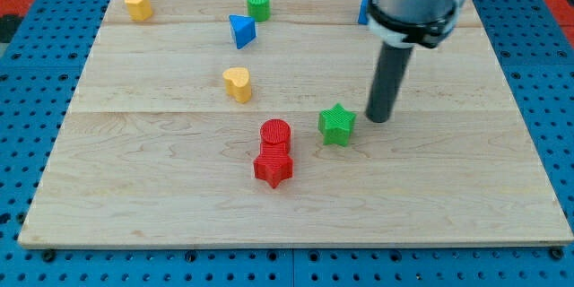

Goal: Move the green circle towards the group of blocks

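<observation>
Pale wooden board (161,179) of jointed planks on blue pegboard (556,99); no writing legible. Green circle (258,4) near top, beside blue triangle (240,31). Yellow heart (238,83) mid-board; red circle (275,133) touching red star (273,169). My tip (378,119) just right of green star (337,125). No gripper fitted.

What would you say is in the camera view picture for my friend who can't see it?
My tip rests on a wooden board, just right of a green star. The green circle sits far off near the view's top, beside a blue triangle; a red circle and red star touch mid-board.
</observation>
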